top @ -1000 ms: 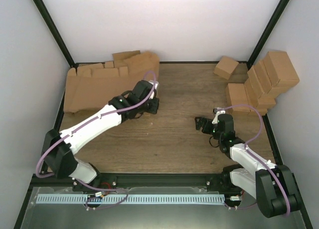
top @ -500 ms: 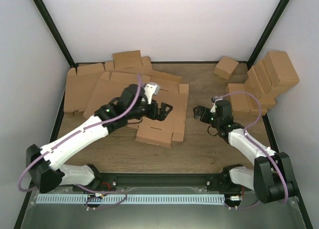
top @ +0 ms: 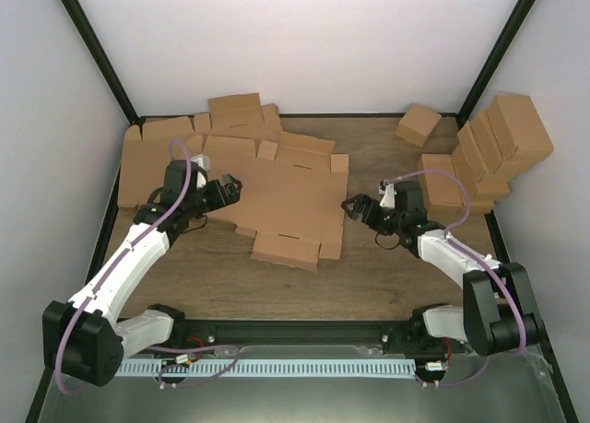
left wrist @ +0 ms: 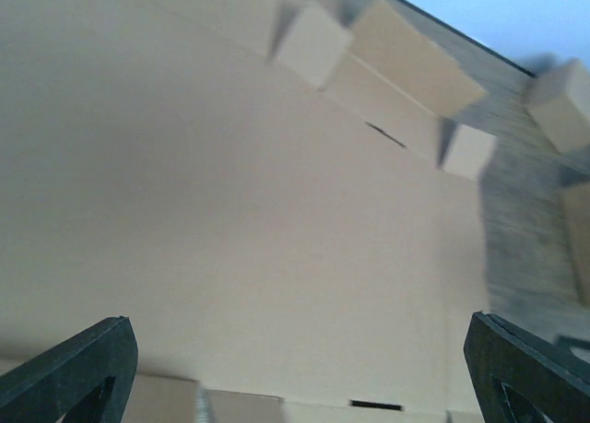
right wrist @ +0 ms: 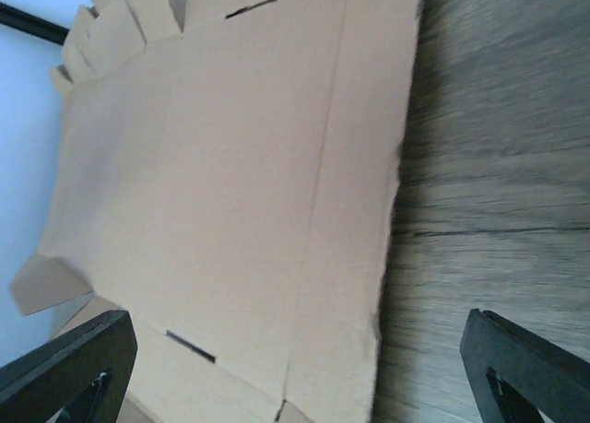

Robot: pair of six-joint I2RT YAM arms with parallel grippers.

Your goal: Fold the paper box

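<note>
Top view alone showed the full layout. The paper box (top: 281,197) lay as an unfolded blank, left of centre on the table (top: 387,276). Its rear-left part met the pile of flat blanks (top: 146,160), and the ready-made boxes (top: 498,142) stood far right. The wrist views added surface detail: crease lines, narrow slots, and two small tabs tilted up. The left gripper (top: 230,184) sat at the blank's left edge and the right gripper (top: 351,206) just beside its right edge. Both jaws stood wide apart and held nothing. Contact with the cardboard could not be judged.
</note>
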